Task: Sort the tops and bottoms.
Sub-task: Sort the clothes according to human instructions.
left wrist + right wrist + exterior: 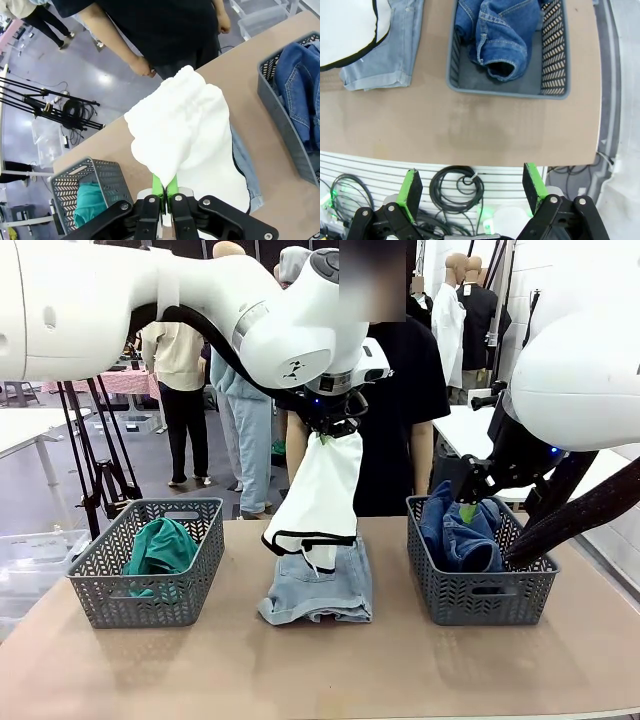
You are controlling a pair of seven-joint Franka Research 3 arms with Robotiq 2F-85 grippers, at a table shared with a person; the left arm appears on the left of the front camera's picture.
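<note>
On the table (300, 670) the left basket (100, 600) and the right basket (480, 598) stand well apart, and the shorts (325, 595) lie flat between them. The bundled shirt (160, 548) lies in the left basket, the jeans (460, 532) in the right. The hanging shirt (322, 485), pinched in the left gripper (325, 433), dangles above the shorts. A person (405, 390) stands behind the table, behind that shirt.
</note>
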